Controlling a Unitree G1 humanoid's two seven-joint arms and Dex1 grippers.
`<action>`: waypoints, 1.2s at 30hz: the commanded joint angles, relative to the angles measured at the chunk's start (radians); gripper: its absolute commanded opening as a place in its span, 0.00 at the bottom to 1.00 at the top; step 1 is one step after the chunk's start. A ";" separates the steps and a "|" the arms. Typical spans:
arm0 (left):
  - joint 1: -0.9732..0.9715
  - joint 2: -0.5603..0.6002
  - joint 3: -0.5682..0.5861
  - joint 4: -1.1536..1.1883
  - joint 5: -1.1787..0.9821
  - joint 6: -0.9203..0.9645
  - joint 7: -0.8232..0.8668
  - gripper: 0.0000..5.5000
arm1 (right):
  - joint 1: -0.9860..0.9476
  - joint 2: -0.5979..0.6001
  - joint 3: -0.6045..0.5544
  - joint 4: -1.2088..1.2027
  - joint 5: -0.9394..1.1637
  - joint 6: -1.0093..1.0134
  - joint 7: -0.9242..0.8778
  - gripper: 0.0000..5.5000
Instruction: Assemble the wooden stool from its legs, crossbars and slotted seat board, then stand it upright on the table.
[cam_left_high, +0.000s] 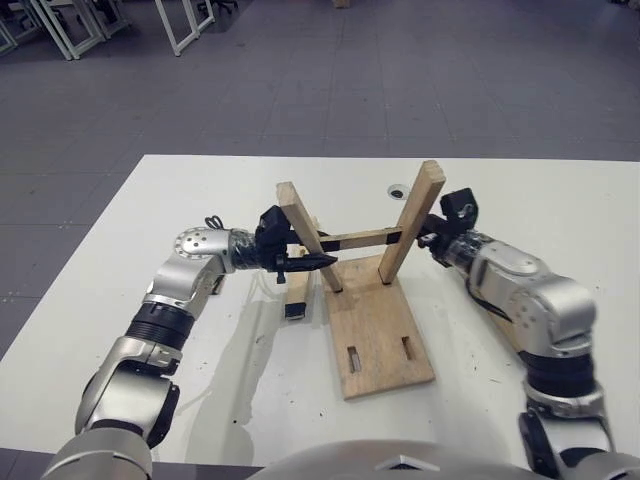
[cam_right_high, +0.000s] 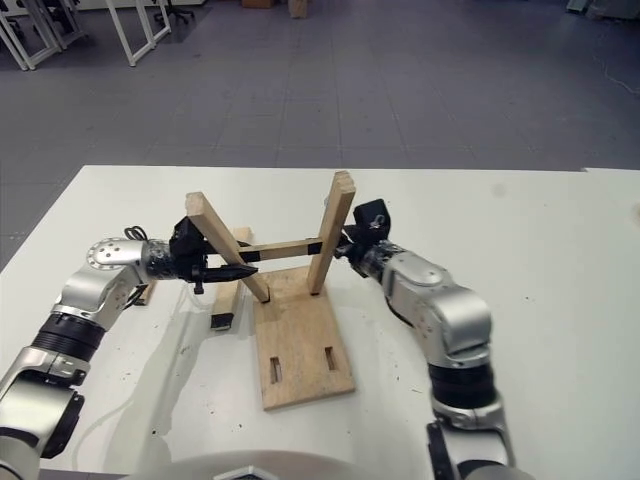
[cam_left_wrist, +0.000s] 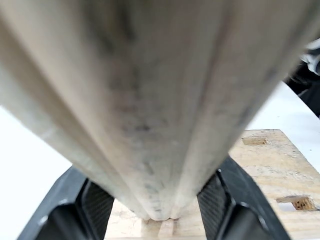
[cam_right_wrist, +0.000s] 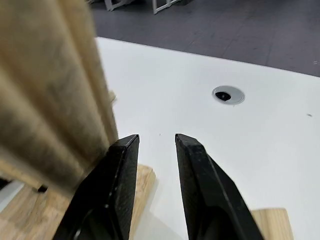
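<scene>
The table (cam_left_high: 150, 200) carries the board (cam_left_high: 380, 340) lying flat at its middle, one short end towards the near edge. Two legs rise from the board's far end. The left leg (cam_left_high: 300, 225) leans towards the table's left edge, and the right leg (cam_left_high: 415, 215) leans right. A crossbar (cam_left_high: 360, 240) joins them about halfway up. A loose piece (cam_left_high: 296, 295) lies flat on the table just beside the board's left edge.

The left gripper (cam_left_high: 300, 260) is clamped across the left leg just below the crossbar, one pad (cam_left_wrist: 95, 210) against each side of the wood. The right gripper (cam_right_wrist: 156, 137) sits at the right leg near the crossbar joint. Its jaws are narrowly apart with nothing between them, and the leg is against the outside of one finger.

By my reading the stool is roughly half built, upside down. One pair of legs with its crossbar is set in the board. The two slots (cam_left_high: 353, 357) at the near end are unfilled. The second pair of legs and its crossbar are not yet fitted. After that, the stool has to be turned over onto its feet.
</scene>
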 joint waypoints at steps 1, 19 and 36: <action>0.017 -0.034 -0.114 0.130 0.198 -0.042 -0.067 0.37 | 0.164 -0.400 -0.010 -0.032 0.060 -0.013 0.391 0.24; -0.172 -0.116 -0.089 0.171 0.250 -0.062 -0.125 0.37 | 0.300 -0.328 0.417 -0.034 -0.211 -0.414 0.520 0.24; -0.204 0.075 -0.066 0.094 0.322 0.049 -0.336 0.79 | 0.313 -0.315 0.417 0.045 -0.276 -0.484 0.460 0.23</action>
